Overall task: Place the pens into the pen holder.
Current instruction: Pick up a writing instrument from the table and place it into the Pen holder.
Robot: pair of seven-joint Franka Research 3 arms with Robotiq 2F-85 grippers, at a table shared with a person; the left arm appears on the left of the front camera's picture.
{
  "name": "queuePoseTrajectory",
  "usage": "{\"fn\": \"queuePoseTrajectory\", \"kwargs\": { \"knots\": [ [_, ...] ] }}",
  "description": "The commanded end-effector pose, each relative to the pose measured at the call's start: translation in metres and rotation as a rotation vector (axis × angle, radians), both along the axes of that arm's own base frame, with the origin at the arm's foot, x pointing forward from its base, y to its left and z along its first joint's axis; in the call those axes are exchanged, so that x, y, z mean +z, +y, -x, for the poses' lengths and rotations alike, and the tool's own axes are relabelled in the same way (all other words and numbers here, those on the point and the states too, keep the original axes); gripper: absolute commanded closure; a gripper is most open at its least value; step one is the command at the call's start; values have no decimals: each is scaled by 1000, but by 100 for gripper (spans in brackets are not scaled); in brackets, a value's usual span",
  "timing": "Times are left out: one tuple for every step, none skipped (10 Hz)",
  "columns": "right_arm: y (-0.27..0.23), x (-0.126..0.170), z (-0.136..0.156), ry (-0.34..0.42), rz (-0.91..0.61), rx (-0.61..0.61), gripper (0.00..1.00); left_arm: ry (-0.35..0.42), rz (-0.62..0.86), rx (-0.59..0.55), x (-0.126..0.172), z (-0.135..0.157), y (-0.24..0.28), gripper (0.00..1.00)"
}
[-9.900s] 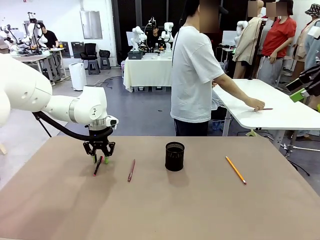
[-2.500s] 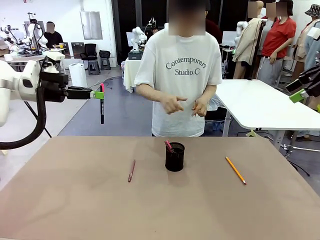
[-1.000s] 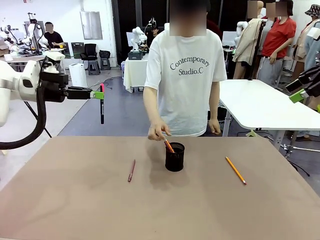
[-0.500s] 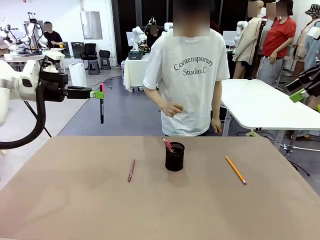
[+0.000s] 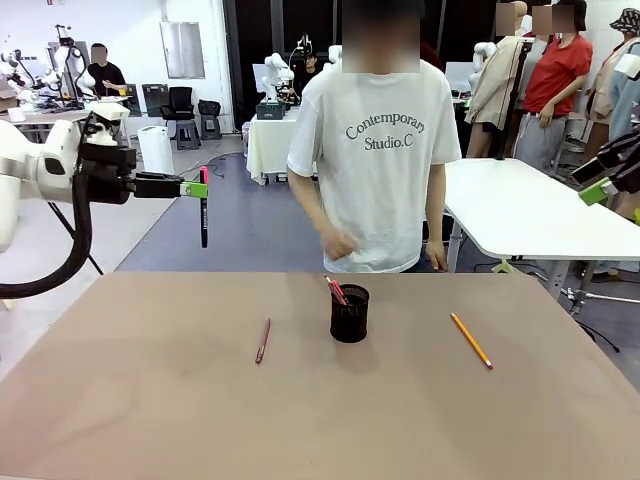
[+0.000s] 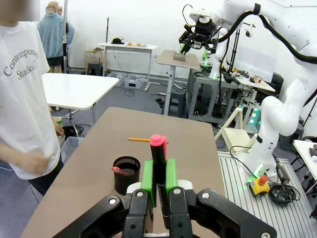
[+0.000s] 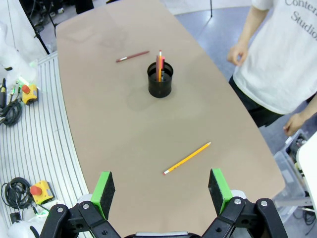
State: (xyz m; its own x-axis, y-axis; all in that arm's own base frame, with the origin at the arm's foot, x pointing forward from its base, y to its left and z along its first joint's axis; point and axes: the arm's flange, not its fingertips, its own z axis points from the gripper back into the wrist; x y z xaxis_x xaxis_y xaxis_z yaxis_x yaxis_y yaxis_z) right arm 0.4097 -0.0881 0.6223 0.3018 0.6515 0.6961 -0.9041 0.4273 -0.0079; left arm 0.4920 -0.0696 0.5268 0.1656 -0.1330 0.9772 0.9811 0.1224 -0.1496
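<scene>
The left gripper (image 5: pixel 196 187) pinches a black, red-ended pen (image 5: pixel 204 215) upright, high up at the table's (image 5: pixel 150 420) left. A reddish-brown pen (image 5: pixel 263 341) and a yellow pencil (image 5: pixel 471 340) lie flat either side of the black mesh holder (image 5: pixel 350 316). The right gripper (image 7: pixel 161 191) is spread wide.

A brown table (image 5: pixel 150 400) carries three things; a black mesh pen holder (image 5: pixel 350 318) stands upright near its middle; a reddish-brown pen (image 5: pixel 263 341) lies flat to the holder's left, apart from it; a yellow-orange pen (image 5: pixel 471 340) lies flat well to the right, set diagonally.
</scene>
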Motion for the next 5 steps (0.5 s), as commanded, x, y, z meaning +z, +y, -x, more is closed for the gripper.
{"fn": "queuePoseTrajectory", "kwargs": {
  "knots": [
    [0, 1, 0, -8, -14, 10, 0, -32, 44, -3, -4, 4, -30, 100],
    [0, 1, 0, -8, -14, 10, 0, -73, 38, -35, -13, -3, -56, 100],
    [0, 1, 0, -8, -14, 10, 0, -109, -23, -55, -19, -9, -72, 100],
    [0, 1, 0, -8, -14, 10, 0, -126, -26, -103, -24, -9, -92, 100],
    [0, 1, 0, -8, -14, 10, 0, -161, -22, -133, -36, -17, -120, 100]
  ]
}}
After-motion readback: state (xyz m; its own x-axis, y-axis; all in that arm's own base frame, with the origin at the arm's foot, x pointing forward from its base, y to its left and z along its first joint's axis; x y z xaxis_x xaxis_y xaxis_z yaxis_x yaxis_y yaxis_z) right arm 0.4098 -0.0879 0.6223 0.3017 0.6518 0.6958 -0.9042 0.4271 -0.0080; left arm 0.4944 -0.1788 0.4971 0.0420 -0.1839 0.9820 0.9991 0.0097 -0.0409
